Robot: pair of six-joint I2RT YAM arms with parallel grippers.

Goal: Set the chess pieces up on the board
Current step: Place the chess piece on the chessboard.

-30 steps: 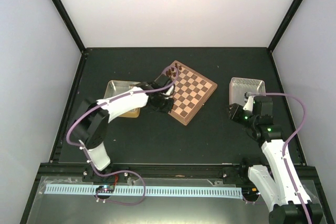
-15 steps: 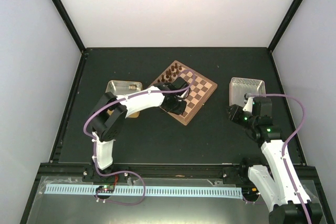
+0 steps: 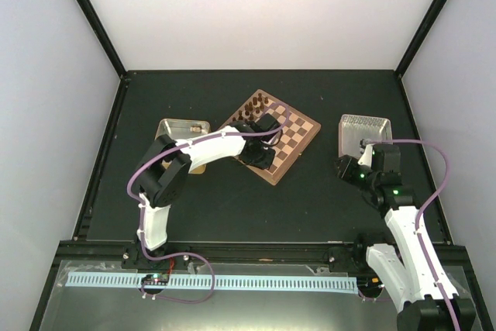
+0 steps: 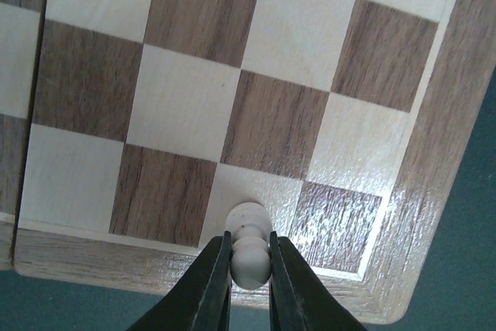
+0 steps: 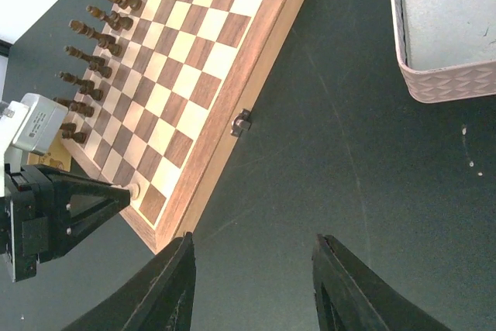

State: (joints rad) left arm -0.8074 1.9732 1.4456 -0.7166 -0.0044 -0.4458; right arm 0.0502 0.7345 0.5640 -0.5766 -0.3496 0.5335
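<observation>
My left gripper is pinching a pale pawn over a light square at the edge of the board, one square in from the corner, with the rim just behind my fingertips. I judge this the placing step: settle the base, then ease the fingers apart and lift straight up. The dark pieces stand well apart at the opposite end, so nothing crowds me. My right gripper hangs spread and empty beside the board, with the silver tray ahead of it.

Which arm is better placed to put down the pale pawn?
Left: the left gripper holds the pale pawn at the board's edge row; the right gripper hangs open off it.
</observation>
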